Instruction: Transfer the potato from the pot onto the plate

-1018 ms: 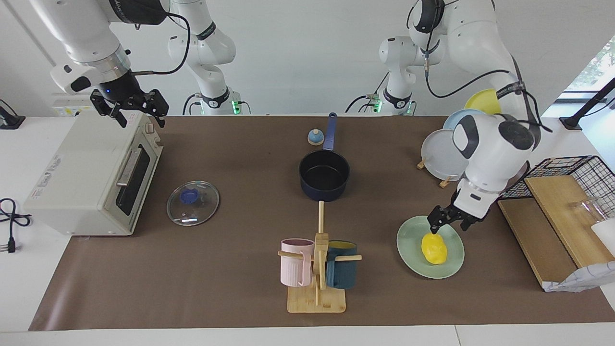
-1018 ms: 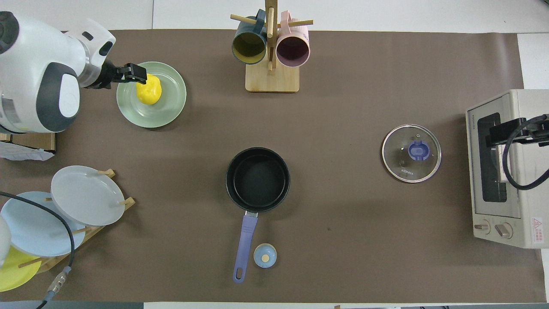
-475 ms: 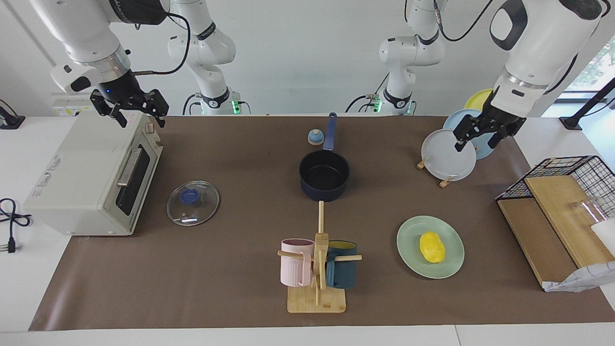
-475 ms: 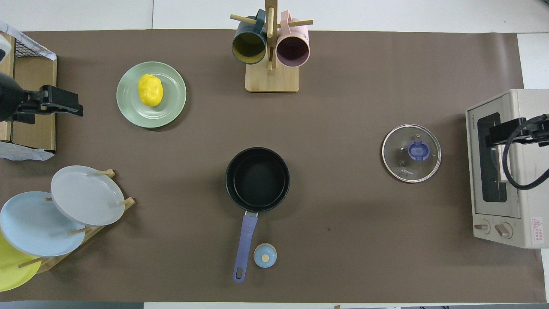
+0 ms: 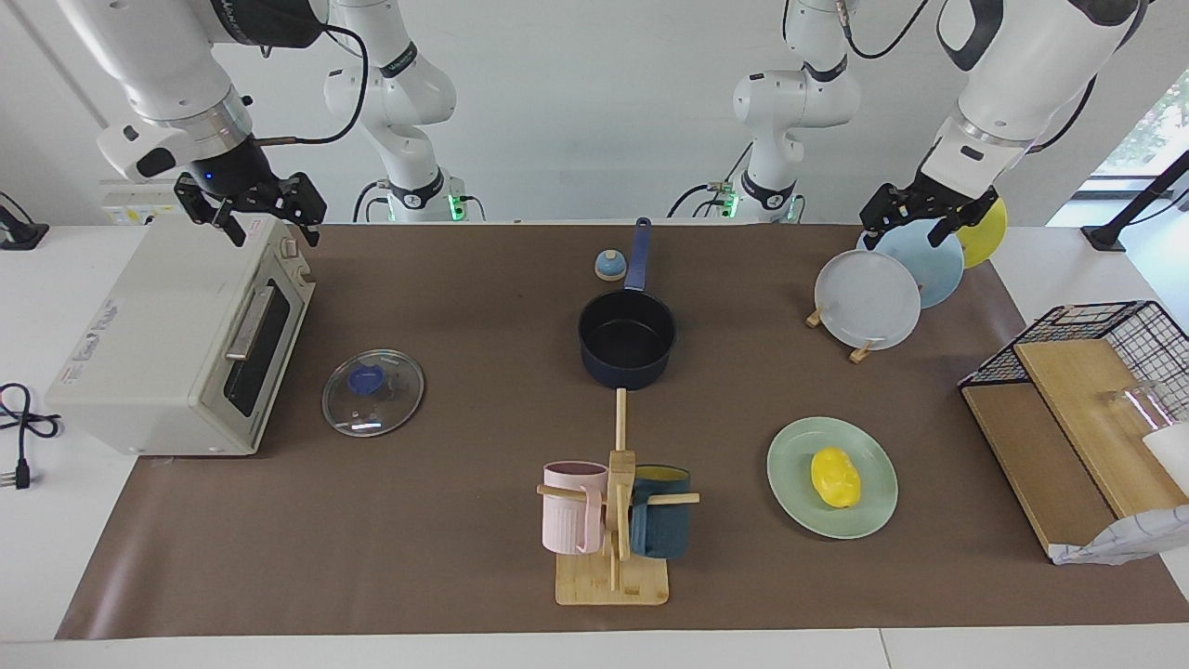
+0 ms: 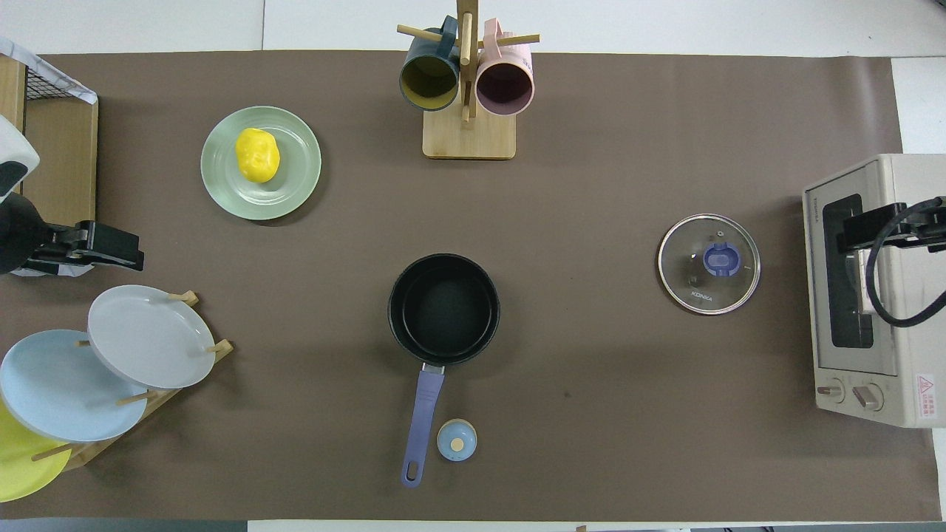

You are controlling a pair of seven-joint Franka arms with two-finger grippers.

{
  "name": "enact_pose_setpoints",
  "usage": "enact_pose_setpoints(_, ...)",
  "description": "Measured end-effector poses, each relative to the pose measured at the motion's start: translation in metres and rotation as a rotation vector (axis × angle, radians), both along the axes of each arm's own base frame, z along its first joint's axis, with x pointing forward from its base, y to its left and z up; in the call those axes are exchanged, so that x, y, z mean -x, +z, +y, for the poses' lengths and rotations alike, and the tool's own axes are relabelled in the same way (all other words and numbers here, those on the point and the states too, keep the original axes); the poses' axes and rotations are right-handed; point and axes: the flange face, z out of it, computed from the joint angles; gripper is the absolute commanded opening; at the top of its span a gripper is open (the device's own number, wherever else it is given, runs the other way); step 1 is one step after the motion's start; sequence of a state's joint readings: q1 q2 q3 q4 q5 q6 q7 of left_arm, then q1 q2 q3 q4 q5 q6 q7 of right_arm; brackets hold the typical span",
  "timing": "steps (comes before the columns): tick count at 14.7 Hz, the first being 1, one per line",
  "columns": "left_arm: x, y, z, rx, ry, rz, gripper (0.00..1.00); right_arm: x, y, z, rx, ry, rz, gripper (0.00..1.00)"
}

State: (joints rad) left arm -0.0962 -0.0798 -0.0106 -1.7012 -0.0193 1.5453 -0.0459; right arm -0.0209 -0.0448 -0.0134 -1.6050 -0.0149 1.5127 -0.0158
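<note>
The yellow potato [image 5: 834,477] [image 6: 257,154] lies on the mint green plate [image 5: 873,506] [image 6: 295,177], toward the left arm's end of the table. The navy pot [image 5: 627,334] [image 6: 443,309] stands mid-table, empty, its handle pointing toward the robots. My left gripper [image 5: 906,230] [image 6: 133,257] is open and empty, raised over the plate rack and well apart from the plate. My right gripper [image 5: 265,223] [image 6: 879,225] is open and empty, waiting over the toaster oven.
A rack of grey-white, light blue and yellow plates [image 5: 868,297] stands nearer the robots than the green plate. A mug tree [image 5: 613,520], glass lid [image 5: 372,392], toaster oven [image 5: 176,344], small blue bell [image 5: 609,266] and wire basket with boards [image 5: 1068,390] are also on the table.
My left gripper has let go of the potato, risen from the plate and drawn back over the plate rack. The potato stays on the plate. The right arm has not moved.
</note>
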Motion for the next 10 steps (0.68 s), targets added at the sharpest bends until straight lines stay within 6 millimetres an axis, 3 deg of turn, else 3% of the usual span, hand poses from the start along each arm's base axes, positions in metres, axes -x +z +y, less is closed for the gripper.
enact_pose_setpoints(2, 0.002, 0.0, 0.002, 0.002, -0.011, -0.009, 1.0, 0.0, 0.0, 0.0, 0.0, 0.0, 0.0, 1.0)
enact_pose_setpoints(7, 0.0, 0.023, 0.007, -0.002, -0.01, 0.021, 1.0, 0.0, 0.0, 0.0, 0.0, 0.0, 0.0, 1.0)
enact_pose_setpoints(10, -0.009, 0.021, 0.016, -0.008, 0.007, 0.059, 1.0, 0.0, 0.0, 0.0, 0.0, 0.0, 0.0, 1.0)
